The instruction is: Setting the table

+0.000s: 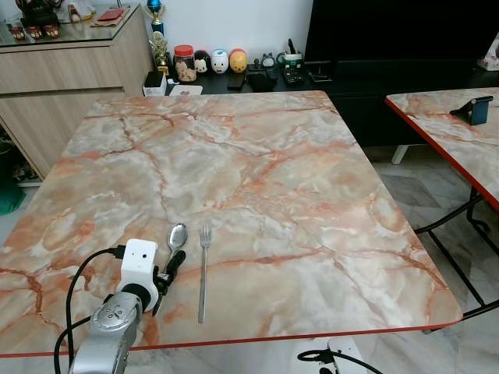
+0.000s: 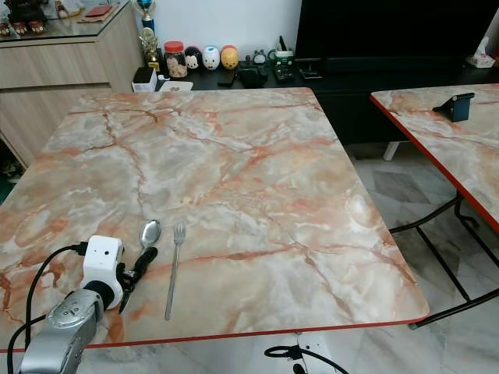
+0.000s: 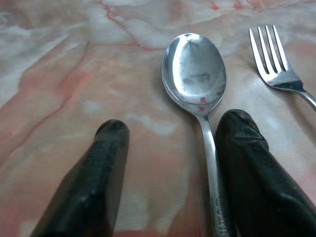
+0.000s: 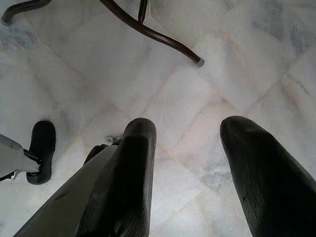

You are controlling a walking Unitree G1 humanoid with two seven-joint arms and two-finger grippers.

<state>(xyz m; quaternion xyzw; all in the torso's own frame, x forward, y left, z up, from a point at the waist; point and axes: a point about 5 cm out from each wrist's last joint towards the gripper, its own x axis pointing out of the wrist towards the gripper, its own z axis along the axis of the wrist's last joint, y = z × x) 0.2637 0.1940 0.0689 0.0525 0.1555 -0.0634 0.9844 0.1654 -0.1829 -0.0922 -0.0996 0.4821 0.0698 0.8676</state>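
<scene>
My left fingers [image 3: 170, 163] are spread open around the spoon [image 1: 176, 238] handle, low on the desk [image 1: 265, 171], lower left. The fork [image 1: 203, 269] lies just beside. My right fingers [image 4: 190, 173] hang open over the floor [image 4: 197, 89].

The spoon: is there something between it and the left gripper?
No. The left gripper is open around the spoon handle on the table; one finger lies against it. The fork lies beside, apart.

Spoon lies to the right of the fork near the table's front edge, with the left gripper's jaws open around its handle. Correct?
Not quite. The spoon lies left of the fork, as the left eye view shows. The left gripper does have its jaws open around the handle.
</scene>
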